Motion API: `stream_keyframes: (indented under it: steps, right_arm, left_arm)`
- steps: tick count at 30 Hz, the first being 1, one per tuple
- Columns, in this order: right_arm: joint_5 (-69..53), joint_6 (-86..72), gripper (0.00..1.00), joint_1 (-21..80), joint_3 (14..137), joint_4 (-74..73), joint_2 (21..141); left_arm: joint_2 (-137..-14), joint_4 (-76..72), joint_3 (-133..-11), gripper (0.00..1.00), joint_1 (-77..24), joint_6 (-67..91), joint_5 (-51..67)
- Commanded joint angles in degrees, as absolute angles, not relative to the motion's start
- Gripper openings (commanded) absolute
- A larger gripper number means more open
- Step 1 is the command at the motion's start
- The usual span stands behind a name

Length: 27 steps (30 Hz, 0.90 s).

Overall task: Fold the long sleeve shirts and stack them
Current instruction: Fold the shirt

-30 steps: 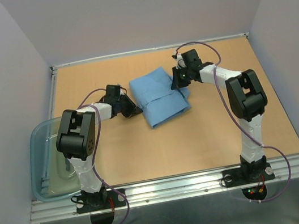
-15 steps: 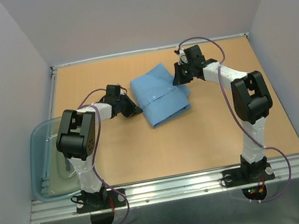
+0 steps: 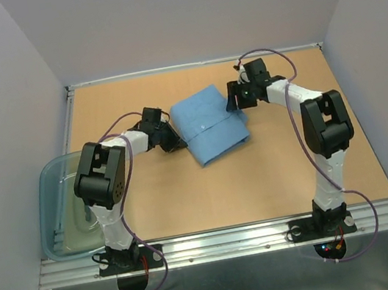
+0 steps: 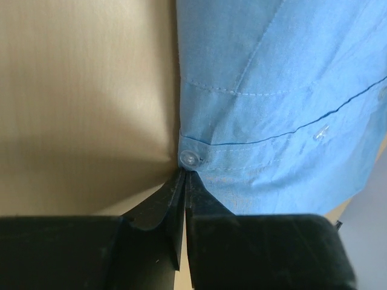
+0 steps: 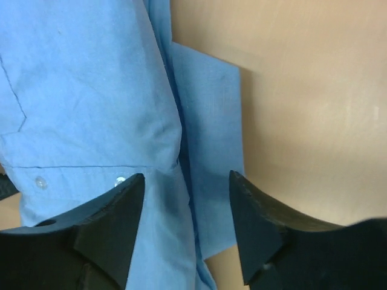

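Top external view puts the long sleeve shirt (image 3: 209, 126) folded into a rectangle on the table (image 3: 295, 169). It lies between our two grippers, its long axis running far to near with a slight slant. It sits straight ahead of the left gripper (image 4: 184, 175), whose jaws are all but together, tips touching the hem just under a button (image 4: 190, 158). We cannot tell whether cloth is pinched. Our right gripper (image 5: 186, 178) stands wide over the opposite edge, holding nothing. Both are about equally near, so we judge either could lead the next fold. A clear tub (image 3: 53, 213) lies well to the left of the left gripper.
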<state>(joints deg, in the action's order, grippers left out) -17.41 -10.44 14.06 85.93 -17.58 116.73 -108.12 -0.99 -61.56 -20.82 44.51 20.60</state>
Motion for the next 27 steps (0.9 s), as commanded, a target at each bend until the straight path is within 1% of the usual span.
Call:
stream_keyframes:
  steps: [1, 2, 7, 10, 11, 14, 16, 18, 22, 25, 27]
  right_arm:
    - [-11.9, -11.3, 0.66, 13.7, 87.3, -17.1, 106.9]
    - [-11.9, -11.9, 0.68, 13.7, 86.6, -17.1, 105.7]
    - [-10.9, -16.2, 0.69, 14.1, 80.5, -16.9, 97.6]
    - [-16.2, -20.2, 0.69, 14.5, 75.4, -14.0, 95.0]
    - [-19.7, -22.1, 0.69, 14.8, 73.8, -12.4, 94.1]
    - [-26.3, -30.6, 0.68, 15.1, 64.5, -1.3, 91.8]
    - [-28.7, -32.6, 0.67, 15.2, 62.0, 2.6, 92.1]
    - [-28.3, -33.1, 0.67, 15.2, 59.0, 5.5, 93.5]
    - [-27.2, -33.7, 0.63, 14.3, 54.3, 10.6, 97.3]
    - [-28.8, -37.2, 0.57, 11.3, 49.5, 19.4, 99.8]
    - [-29.3, -37.9, 0.56, 9.4, 47.6, 21.8, 101.0]
  left_arm:
    - [-100.7, 5.7, -66.5, 0.17, -23.2, 42.0, 19.3]
    - [-98.6, 6.7, -67.5, 0.17, -23.6, 41.7, 17.7]
    - [-92.0, 9.7, -70.7, 0.18, -25.7, 39.2, 14.3]
    - [-90.6, 9.6, -70.8, 0.19, -26.0, 37.5, 12.7]
    - [-90.9, 9.3, -70.8, 0.19, -26.0, 37.1, 12.4]
    - [-94.6, 7.9, -72.2, 0.19, -26.1, 34.7, 14.9]
    - [-98.9, 7.4, -74.3, 0.19, -26.1, 33.5, 16.3]
    - [-101.7, 6.8, -76.0, 0.19, -26.1, 32.9, 17.3]
    - [-108.2, 4.2, -79.4, 0.19, -26.1, 30.9, 18.6]
    - [-113.0, 3.3, -81.7, 0.19, -26.1, 29.6, 18.9]
    - [-115.0, 3.1, -82.5, 0.19, -26.0, 29.3, 19.0]
